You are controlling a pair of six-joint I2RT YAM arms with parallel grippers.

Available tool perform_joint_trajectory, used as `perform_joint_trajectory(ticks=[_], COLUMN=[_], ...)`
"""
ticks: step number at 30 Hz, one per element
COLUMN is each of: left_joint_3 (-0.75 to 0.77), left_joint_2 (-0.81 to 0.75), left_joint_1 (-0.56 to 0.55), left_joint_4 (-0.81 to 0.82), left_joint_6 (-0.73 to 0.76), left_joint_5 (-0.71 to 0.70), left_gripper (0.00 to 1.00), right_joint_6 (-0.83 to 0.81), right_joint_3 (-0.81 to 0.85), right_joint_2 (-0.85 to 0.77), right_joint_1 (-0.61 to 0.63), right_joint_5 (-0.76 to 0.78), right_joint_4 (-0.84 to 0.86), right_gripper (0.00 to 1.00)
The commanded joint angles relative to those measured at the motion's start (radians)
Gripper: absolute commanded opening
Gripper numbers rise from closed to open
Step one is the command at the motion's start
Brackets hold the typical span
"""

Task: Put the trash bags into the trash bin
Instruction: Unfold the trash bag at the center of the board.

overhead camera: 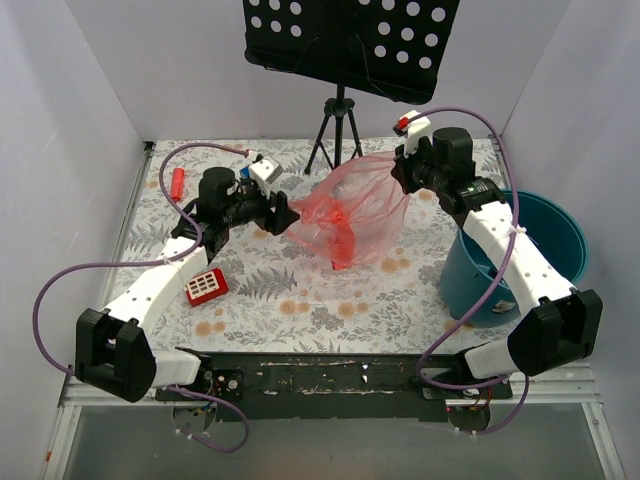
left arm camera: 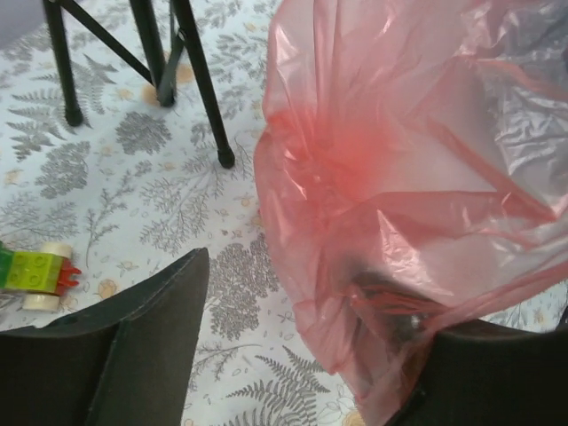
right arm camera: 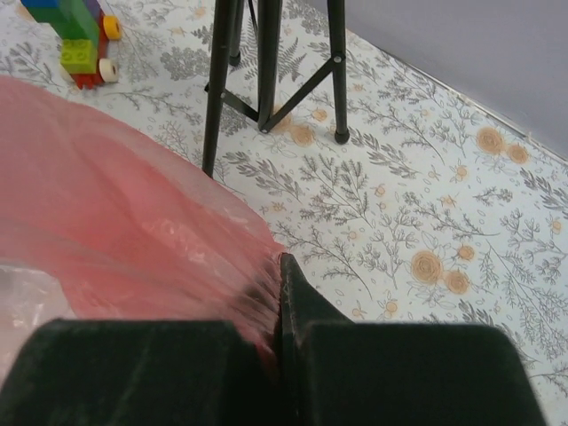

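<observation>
Floral table (overhead camera: 300,300), teal trash bin (overhead camera: 562,232) at its right edge, red-pink trash bag (overhead camera: 350,205) stretched at centre, left of the bin, right gripper (overhead camera: 402,172) pinched tight on its far-right edge, left gripper (overhead camera: 290,213) spread wide, film draped over one finger

Floral table (overhead camera: 330,300) carries red block (overhead camera: 206,287), red cylinder (overhead camera: 177,181), tripod (overhead camera: 338,135) (black), perhaps the bin (overhead camera: 462,275).

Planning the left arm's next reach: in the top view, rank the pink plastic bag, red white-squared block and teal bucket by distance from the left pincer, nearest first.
1. Thin red-pink plastic bag, touching the left pincer.
2. Red block with white squares, lower left of it.
3. Round teal plastic bin, far right.
</observation>
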Motion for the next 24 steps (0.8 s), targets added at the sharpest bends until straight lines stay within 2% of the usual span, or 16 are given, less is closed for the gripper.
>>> perform_joint_trajectory(ticks=[1, 5, 6, 8, 11, 12, 13, 15, 17, 21, 24], left_joint_3=[-0.05, -0.061, -0.061, -0.075, -0.067, -0.057, -0.041, -0.014, 0.018, 0.165, 0.261], left_joint_2=[-0.013, 0.057, 0.065, 0.035, -0.063, -0.091, -0.123, -0.178, -0.218, -0.206, -0.251], left_joint_1=[0.001, 0.002, 0.014, 0.079, 0.149, 0.156, 0.156, 0.159, 0.159, 0.162, 0.334], left_joint_4=[0.008, -0.113, -0.16, -0.207, -0.259, -0.283, -0.306, -0.366, -0.458, -0.742, -0.808], left_joint_6=[-0.03, 0.014, 0.007, -0.051, -0.108, -0.109, -0.113, -0.136, -0.18, -0.254, -0.25], left_joint_5=[0.094, 0.021, -0.007, 0.008, 0.008, 0.001, -0.015, -0.028, -0.059, -0.133, -0.104], left_gripper=[0.48, 0.03, 0.0, 0.0, 0.0, 0.0, 0.0, 0.0, 0.0, 0.0, 0.0], right_joint_6=[0.032, -0.002, -0.026, -0.104, -0.195, -0.213, -0.233, -0.278, -0.287, -0.027, 0.107], right_joint_3=[0.062, 0.022, 0.01, 0.024, 0.112, 0.148, 0.177, 0.212, 0.269, 0.531, 0.793], right_joint_2=[0.01, 0.001, -0.005, 0.006, 0.065, 0.084, 0.096, 0.108, 0.137, 0.31, 0.452], right_joint_1=[0.001, 0.002, 0.002, 0.002, 0.022, 0.05, 0.094, 0.218, 0.321, 0.364, 0.364], right_joint_5=[-0.031, -0.037, -0.038, -0.108, -0.335, -0.369, -0.379, -0.333, -0.32, -0.281, -0.258], right_joint_4=[0.0, -0.023, -0.035, -0.116, -0.329, -0.381, -0.42, -0.429, -0.406, -0.394, -0.504], right_gripper=[0.01, 0.01, 0.01, 0.01, 0.16, 0.19, 0.19, 0.02, 0.01, 0.01, 0.01])
